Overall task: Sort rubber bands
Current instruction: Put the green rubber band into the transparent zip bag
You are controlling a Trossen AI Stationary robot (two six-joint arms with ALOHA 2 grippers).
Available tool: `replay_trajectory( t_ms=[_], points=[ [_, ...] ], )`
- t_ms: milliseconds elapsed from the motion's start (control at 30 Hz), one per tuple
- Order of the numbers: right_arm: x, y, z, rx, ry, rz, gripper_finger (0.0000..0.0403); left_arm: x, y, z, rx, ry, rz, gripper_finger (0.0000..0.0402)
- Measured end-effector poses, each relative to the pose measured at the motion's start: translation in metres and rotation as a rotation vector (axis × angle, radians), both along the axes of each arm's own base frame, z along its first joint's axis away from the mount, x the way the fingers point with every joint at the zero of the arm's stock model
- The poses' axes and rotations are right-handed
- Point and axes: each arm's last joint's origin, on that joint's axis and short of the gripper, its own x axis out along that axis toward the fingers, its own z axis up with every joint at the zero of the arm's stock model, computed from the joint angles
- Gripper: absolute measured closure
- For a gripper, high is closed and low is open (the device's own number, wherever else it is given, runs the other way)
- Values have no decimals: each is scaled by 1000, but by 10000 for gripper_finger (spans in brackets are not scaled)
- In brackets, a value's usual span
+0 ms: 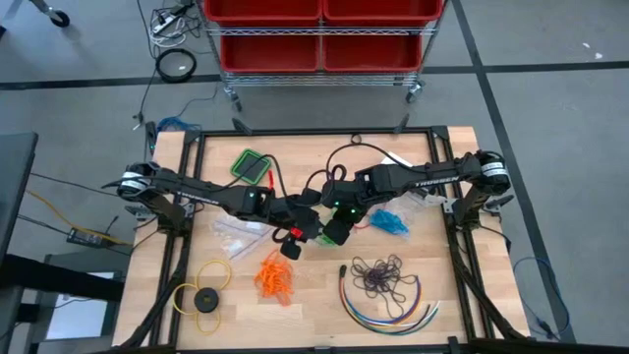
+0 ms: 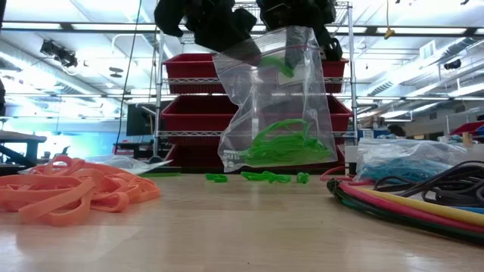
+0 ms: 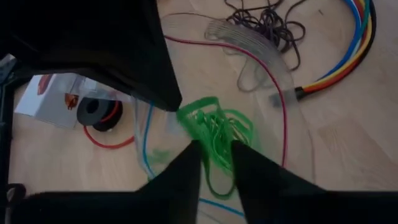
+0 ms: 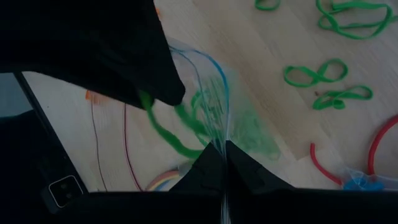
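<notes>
Green rubber bands, bagged: a bunch of thin green elastic loops (image 2: 281, 145) is gathered in the bottom of a clear zip-top plastic bag (image 2: 318, 91); one further green loop is seen near the bag's mouth.
Green rubber bands, loose: several small green loops (image 2: 261, 177) are left lying on the pale wooden table top (image 2: 227, 234), below and behind the hanging bag.
Clear bag: it is held up off the table at mid-table, mouth upward, with nothing but green loops visible inside.
Right gripper (image 4: 225, 163): its two dark fingers are pressed together on the bag's upper edge, so the bag is pinched and carried by this claw.
Left gripper (image 3: 215, 155): it is positioned over the bag's mouth with its fingers parted by a narrow gap; the green loops are seen through that gap, and nothing is clamped by it.
Orange rubber bands: a pile of thin orange loops (image 1: 275, 277) is laid on the table nearer the front edge, to the left of centre.
Dark purple rubber bands: a loose tangle of dark purple loops (image 1: 381, 276) is spread at the front right.
Blue rubber bands: a bunch of blue loops (image 1: 390, 220) is placed just right of the grippers; in the low view it appears to be enclosed in a second clear bag (image 2: 401, 155).
Multicoloured cables: a curved bundle of coloured cables (image 1: 388, 313) is laid around the purple tangle.
Yellow ring with black disc (image 1: 204, 292): it is located at the front left corner.
Red storage bins (image 1: 319, 29): they are stacked on a wire cart beyond the table.
</notes>
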Motion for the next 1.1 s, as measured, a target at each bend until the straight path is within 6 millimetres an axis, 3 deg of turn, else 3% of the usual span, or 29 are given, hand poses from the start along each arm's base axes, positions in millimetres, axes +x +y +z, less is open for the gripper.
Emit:
replay_trajectory(
  t_ms=[200,367,500,733,933,1100],
  points=[
    [0,0,0,0,-1,0,403,0,-5,0,-21,-2,3,184],
    [0,0,0,0,-1,0,403,-2,-5,-1,-23,14,8,134],
    [0,0,0,0,-1,0,403,-5,-4,1,-20,27,8,127],
    [0,0,0,1,-1,0,403,-18,-2,24,-29,-40,9,128],
    [0,0,0,7,1,3,403,-55,7,57,62,-48,56,129],
    [0,0,0,7,3,2,403,-82,25,56,95,81,99,129]
  ],
)
